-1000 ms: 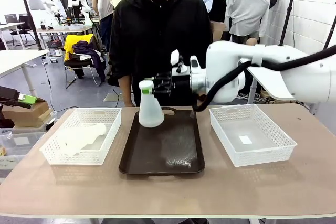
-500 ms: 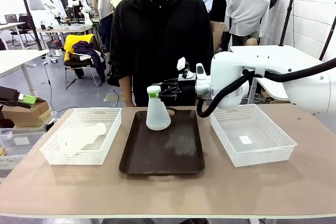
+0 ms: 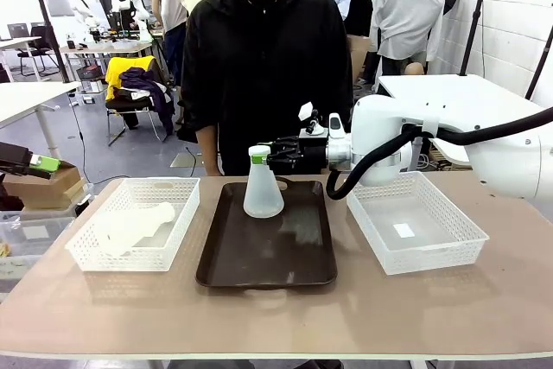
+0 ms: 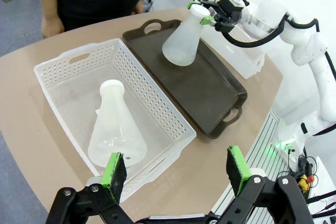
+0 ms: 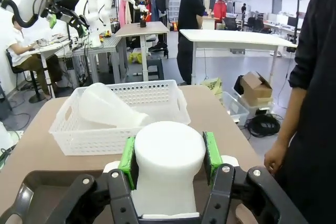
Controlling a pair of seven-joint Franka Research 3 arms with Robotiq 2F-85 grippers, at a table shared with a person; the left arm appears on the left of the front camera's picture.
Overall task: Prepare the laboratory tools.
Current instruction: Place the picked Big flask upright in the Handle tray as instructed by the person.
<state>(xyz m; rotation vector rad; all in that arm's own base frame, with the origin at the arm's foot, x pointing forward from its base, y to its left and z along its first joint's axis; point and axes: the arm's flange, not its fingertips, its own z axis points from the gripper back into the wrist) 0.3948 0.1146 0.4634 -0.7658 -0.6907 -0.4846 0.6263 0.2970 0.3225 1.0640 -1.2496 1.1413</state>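
**Right gripper (image 3: 259, 155) clamps a flask neck at the tray; left gripper (image 4: 176, 169) stands wide**

The right gripper's green pads press on both sides of the neck of a frosted conical flask (image 3: 263, 192), just under its white rim, so the jaws are closed on it. The flask stands upright at the far end of the dark brown tray (image 3: 294, 257), in front of a person in black (image 3: 259, 58). Whether its base touches the tray I cannot tell. The right wrist view gives the grip close up, with both pads flush against the neck.

The left gripper's jaws are spread far apart and hold nothing — it looks down over the left mesh basket (image 4: 173, 124). From there the second flask (image 4: 113, 129) is plain. It lies on its side in that basket, neck pointing away from the left gripper, well apart from the held one. The front view adds the right mesh basket (image 3: 432, 257) — a small white slip lies on its floor.
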